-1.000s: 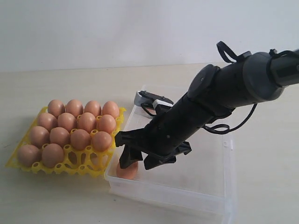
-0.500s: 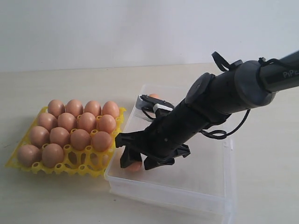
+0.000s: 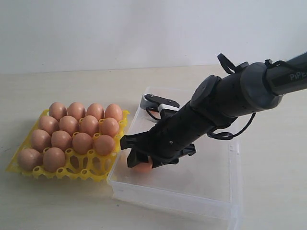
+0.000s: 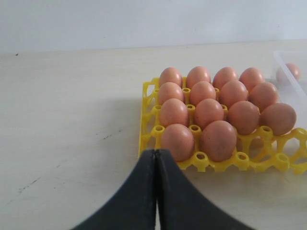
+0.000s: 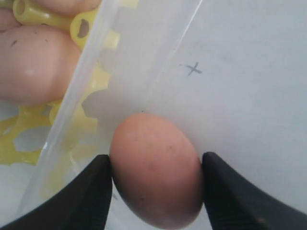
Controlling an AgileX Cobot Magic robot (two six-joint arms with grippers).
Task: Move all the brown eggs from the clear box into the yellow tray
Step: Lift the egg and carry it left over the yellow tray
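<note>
In clear box (image 3: 201, 188), a brown egg (image 3: 143, 167); fourteen in yellow tray (image 3: 77, 171)

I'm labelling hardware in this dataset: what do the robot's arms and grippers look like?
The right arm is thick, rounded and matte black, with a grey joint housing, white lettering on its upper link, looped black cables and a white block near the wrist. The right gripper and left gripper both have black, tapering fingers.

We list: one pale beige matte tabletop (image 3: 57, 201) (faint dark scuffs (image 4: 110, 135) on it); one plain white wall (image 3: 96, 33) behind; one small dark cross mark (image 5: 194, 69).
</note>
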